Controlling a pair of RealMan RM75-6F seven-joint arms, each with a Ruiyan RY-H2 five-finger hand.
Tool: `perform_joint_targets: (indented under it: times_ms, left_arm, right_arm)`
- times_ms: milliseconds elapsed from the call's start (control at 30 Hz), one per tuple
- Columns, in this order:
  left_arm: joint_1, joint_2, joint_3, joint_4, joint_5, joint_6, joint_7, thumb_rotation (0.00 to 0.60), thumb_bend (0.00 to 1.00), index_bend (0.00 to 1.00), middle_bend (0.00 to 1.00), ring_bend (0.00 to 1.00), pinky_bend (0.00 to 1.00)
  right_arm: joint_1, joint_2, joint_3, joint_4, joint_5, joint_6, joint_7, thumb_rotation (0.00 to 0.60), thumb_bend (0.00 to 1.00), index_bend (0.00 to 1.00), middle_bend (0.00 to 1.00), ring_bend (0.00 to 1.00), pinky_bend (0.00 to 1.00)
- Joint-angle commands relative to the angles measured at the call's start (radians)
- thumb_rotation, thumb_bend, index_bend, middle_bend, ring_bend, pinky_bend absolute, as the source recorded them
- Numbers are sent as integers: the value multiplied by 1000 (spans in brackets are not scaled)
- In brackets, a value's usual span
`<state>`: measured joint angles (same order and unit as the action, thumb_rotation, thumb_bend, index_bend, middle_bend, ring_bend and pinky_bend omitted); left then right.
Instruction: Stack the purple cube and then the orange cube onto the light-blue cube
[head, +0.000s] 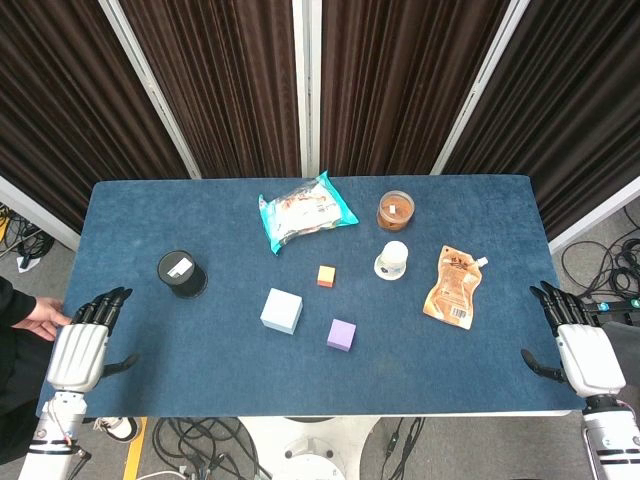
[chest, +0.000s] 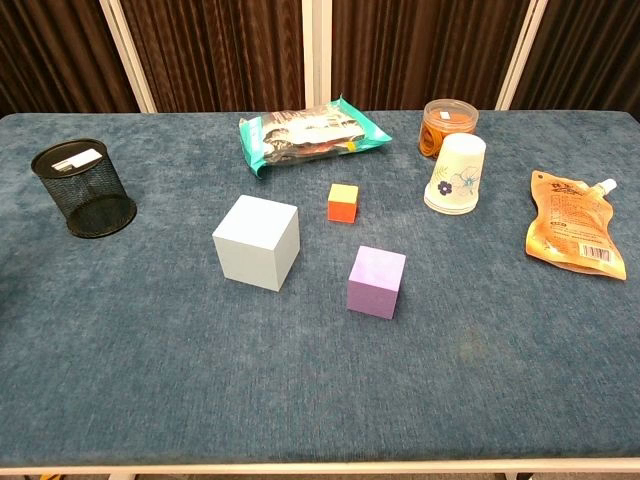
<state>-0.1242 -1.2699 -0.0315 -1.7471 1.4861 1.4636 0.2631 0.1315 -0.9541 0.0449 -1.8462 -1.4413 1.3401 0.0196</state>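
Note:
The light-blue cube (head: 282, 310) (chest: 257, 242) is the largest and sits near the table's middle. The purple cube (head: 342, 334) (chest: 377, 282) lies to its right, slightly nearer the front edge. The small orange cube (head: 326, 276) (chest: 343, 202) with a yellow top stands behind them. All three rest apart on the blue cloth. My left hand (head: 82, 345) hovers at the table's front left corner, fingers spread and empty. My right hand (head: 580, 348) is at the front right corner, also spread and empty. Neither hand shows in the chest view.
A black mesh cup (head: 182, 273) (chest: 84, 188) stands at the left. At the back lie a teal snack bag (head: 303, 210) (chest: 310, 132), a brown jar (head: 396, 210) (chest: 448, 124) and an upturned paper cup (head: 392, 260) (chest: 458, 175). An orange pouch (head: 455, 287) (chest: 572, 223) lies right.

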Motion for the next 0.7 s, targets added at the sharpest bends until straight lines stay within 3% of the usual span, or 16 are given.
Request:
perform_joint_targets:
  times_ms: [33, 700]
  left_arm:
    - [0, 0, 0, 1, -1, -1, -1, 600, 69, 162, 222, 158, 229]
    - [-8, 11, 0, -24, 20, -1, 17, 600, 70, 162, 222, 158, 229]
  right_arm:
    - [0, 0, 0, 0, 0, 0, 0, 600, 184, 0, 0, 0, 0]
    - [0, -2, -2, -2, 0, -2, -6, 600, 184, 0, 0, 0, 0]
